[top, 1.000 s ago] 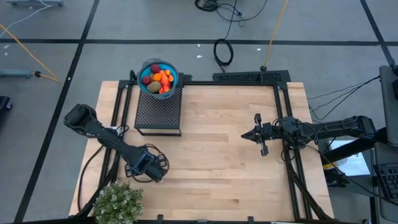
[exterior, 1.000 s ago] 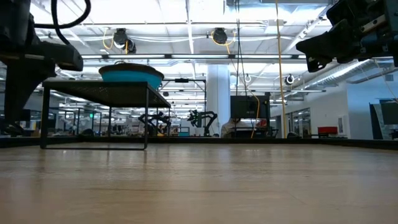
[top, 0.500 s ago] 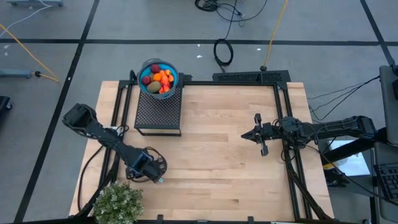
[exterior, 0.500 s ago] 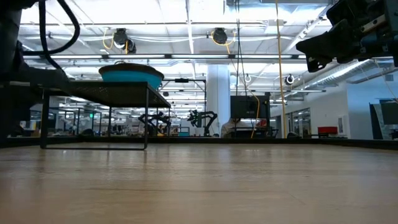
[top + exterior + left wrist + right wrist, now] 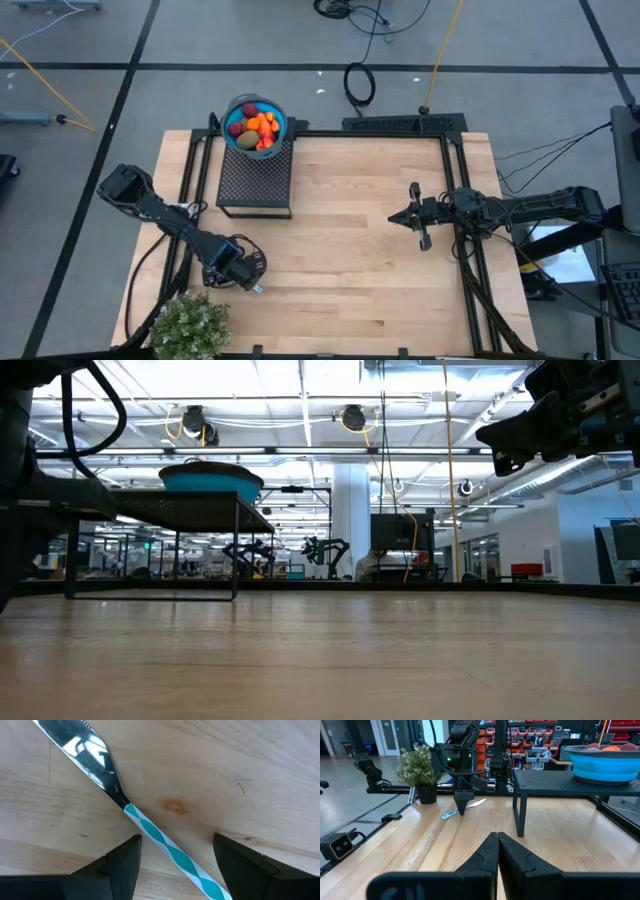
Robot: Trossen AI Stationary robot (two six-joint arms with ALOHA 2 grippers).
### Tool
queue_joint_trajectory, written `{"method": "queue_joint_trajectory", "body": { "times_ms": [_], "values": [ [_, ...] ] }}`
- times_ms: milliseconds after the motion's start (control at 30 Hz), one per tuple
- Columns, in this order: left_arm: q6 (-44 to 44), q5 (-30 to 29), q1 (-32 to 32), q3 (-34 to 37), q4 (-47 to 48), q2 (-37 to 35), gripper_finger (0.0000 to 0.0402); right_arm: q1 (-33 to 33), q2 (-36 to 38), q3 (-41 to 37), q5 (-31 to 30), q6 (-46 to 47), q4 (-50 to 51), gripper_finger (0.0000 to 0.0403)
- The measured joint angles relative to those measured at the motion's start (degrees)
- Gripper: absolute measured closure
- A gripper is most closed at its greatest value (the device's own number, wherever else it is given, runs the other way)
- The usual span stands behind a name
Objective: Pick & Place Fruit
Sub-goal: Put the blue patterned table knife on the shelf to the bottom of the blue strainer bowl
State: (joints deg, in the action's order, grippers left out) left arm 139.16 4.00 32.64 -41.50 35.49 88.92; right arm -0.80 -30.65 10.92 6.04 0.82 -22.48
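Observation:
The fruit (image 5: 255, 127), several orange, red and olive pieces, lies heaped in a blue bowl (image 5: 232, 108) on a black mesh stand (image 5: 255, 180) at the table's far left. My left gripper (image 5: 176, 842) points straight down near the table's left front and is open. Its fingers stand on either side of a knife's blue-and-white handle (image 5: 172, 849) without touching it. The knife's steel blade (image 5: 85, 745) lies flat on the wood. My right gripper (image 5: 400, 217) hovers level over the table's right half, shut, with nothing in it.
A bushy green plant (image 5: 190, 325) in a dark pot stands at the near left corner, close beside my left arm. Black frame rails (image 5: 470, 270) run along the table's sides. Bare wood (image 5: 350, 250) lies between the two arms.
My left gripper has come down toward the table over the knife, and its fingers have stayed open.

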Motion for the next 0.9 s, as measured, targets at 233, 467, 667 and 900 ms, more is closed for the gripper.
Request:
{"method": "queue_joint_trajectory", "body": {
  "times_ms": [233, 467, 667, 900],
  "values": [
    [-0.6, -0.4, 0.0, 0.0, -0.3, 0.1, 0.0154, 0.0, 0.0, 0.0, 0.0, 0.0, 0.0, 0.0403],
    [0.8, -2.1, 0.2, 0.1, -1.0, 0.2, 0.0204, 0.0, 0.0, 0.0, 0.0, 0.0, -0.1, 0.0403],
    [2.0, -4.8, 0.2, 0.1, -1.0, 0.2, 0.0258, 0.0, 0.0, 0.0, 0.0, 0.0, -0.8, 0.0403],
    [2.0, -8.4, 0.5, 0.2, -0.8, 0.3, 0.0309, 0.0, 0.0, 0.0, 0.0, 0.0, -2.4, 0.0403]
  ]
}}
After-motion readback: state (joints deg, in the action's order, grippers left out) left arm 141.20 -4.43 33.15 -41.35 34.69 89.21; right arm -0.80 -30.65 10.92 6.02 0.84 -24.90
